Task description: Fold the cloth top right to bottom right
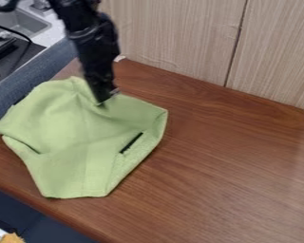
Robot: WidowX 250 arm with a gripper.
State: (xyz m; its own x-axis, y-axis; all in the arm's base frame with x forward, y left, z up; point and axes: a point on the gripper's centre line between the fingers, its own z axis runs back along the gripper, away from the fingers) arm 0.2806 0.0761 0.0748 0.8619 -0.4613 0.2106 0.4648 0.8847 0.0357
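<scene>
The black gripper [105,98] hangs from the top left, with its tip at the upper part of the green cloth [72,137]. The cloth lies rumpled on the left side of the wooden table, creased around the tip. Its right corner points toward the middle of the table, and its lower end lies near the front edge. A short dark slit or strip [131,143] shows on its right part. Whether the gripper holds any fabric cannot be made out.
The brown wooden table [231,166] stretches right of the cloth. A light wood-grain panel [180,38] stands along the back. A blue-grey edge [12,100] runs at the left, with a metal sink [21,21] beyond it.
</scene>
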